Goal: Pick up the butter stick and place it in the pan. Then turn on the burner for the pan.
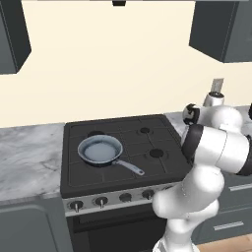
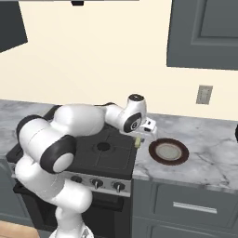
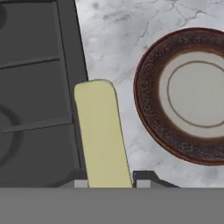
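Gripper point(image 3: 109, 183) is clamping the butter stick point(image 3: 102, 133) above the counter point(image 3: 113, 39) edge; I'd be keeping it level while swinging left over the pan point(image 1: 100, 150).

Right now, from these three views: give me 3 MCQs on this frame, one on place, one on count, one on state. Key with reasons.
1. Where is the pan?
A. on the stove's front-left burner
B. on the marble counter
C. on the brown plate

2. How many control knobs show along the stove's front in the left base view?
A. two
B. five
C. eight

3. What is the state of the gripper?
A. wide open over the plate
B. shut on the butter stick
C. shut on the pan handle

Key:
1 A, the pan sits on the grate at the stove's front left.
2 B, five knobs line the front panel.
3 B, the butter stick rises from between the fingertips in the hand view, beside the plate.
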